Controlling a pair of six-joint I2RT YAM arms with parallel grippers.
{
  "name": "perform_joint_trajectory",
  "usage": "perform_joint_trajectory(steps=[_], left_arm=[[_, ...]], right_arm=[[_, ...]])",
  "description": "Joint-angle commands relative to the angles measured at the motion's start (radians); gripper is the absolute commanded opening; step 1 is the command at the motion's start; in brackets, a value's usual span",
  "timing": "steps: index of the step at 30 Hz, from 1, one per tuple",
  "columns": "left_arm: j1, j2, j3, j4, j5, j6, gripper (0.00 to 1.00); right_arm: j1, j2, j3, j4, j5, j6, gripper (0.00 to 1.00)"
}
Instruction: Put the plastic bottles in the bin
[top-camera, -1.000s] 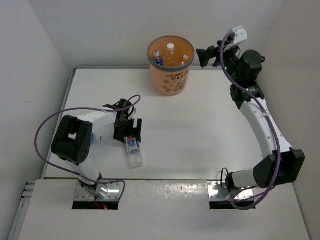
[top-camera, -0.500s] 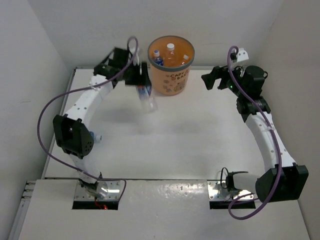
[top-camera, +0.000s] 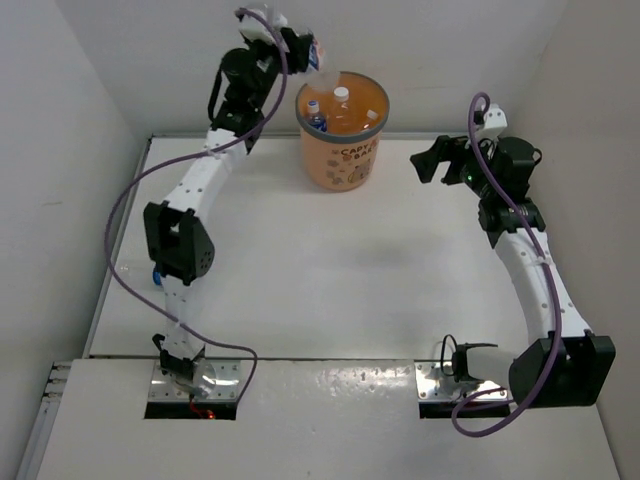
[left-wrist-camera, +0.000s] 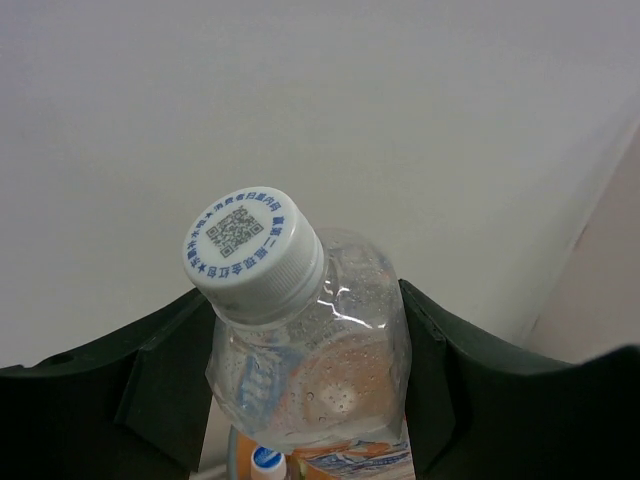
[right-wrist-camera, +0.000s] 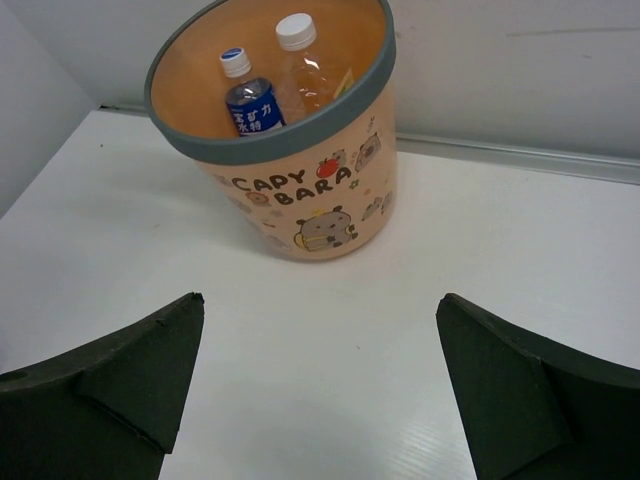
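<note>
Your left gripper (top-camera: 296, 47) is raised high near the back wall, over the left side of the bin (top-camera: 340, 160). Its fingers (left-wrist-camera: 150, 400) are closed on a clear bottle (left-wrist-camera: 300, 370) with a white cap (left-wrist-camera: 252, 255). In the left wrist view this bottle sits between the two dark fingers and touches both, with its cap towards the camera. The orange bin stands on the table (top-camera: 350, 270), near the back edge. Inside it you see a bottle with a blue label (right-wrist-camera: 252, 108) and a bottle with an orange tint (right-wrist-camera: 303, 70), both upright. Your right gripper (right-wrist-camera: 320, 320) hangs over the table to the right of the bin and points at it. Its fingers are wide apart and hold nothing.
</note>
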Motion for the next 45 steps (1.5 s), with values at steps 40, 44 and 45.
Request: perform_joint_trajectory(steps=[40, 44, 45], left_arm=[[0.471, -0.659, -0.929, -1.468, 0.191, 1.579, 0.99], [0.4, -0.715, -1.077, -1.32, 0.082, 1.588, 0.99], [0.391, -0.715, -1.111, -1.275, 0.053, 1.588, 0.99]], right_arm=[[-0.021, -0.14, -0.137, -0.244, -0.149, -0.159, 0.94], [-0.02, -0.146, -0.145, -0.258, -0.149, -0.171, 0.93], [-0.021, -0.143, -0.148, -0.261, -0.148, -0.174, 0.93]])
